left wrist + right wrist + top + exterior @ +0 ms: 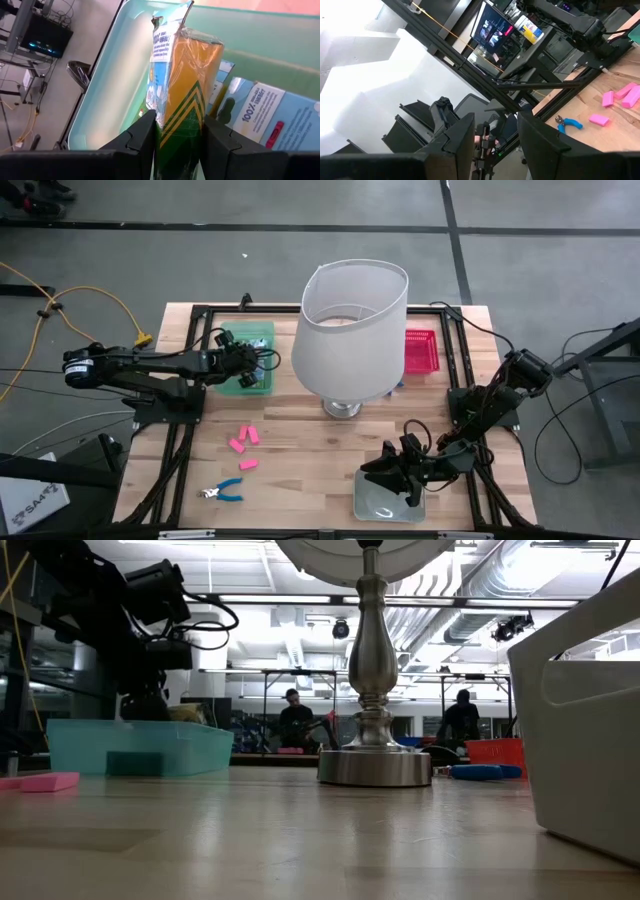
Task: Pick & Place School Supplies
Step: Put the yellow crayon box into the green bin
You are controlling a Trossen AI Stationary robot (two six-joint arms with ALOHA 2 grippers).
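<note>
My left gripper (178,122) (252,358) is over the green tray (262,332) (115,75), shut on a green-and-orange crayon box (182,75). More printed boxes (265,110) lie in that tray beside it. Three pink erasers (244,440) (615,97) and blue-handled pliers (222,492) (568,124) lie flat on the near-left tabletop. Two erasers show in the low view. My right gripper (495,127) (402,478) hovers open and empty over the grey tray (385,505) near the table's near edge. My left gripper pinches the crayon box by its green end (177,117) between the two fingers, one on each broad side. The box runs on past the fingertips, along the fingers, and its torn flap end (172,20) points away over the tray. Whether it touches the tray floor I cannot tell.
A tall lamp with a big white shade (352,330) stands mid-table on a metal base (375,765). A red tray (421,350) sits at the far right, with a blue tool (480,772) beside it. The grey tray's wall (590,730) rises close to the low camera. People stand in the room behind.
</note>
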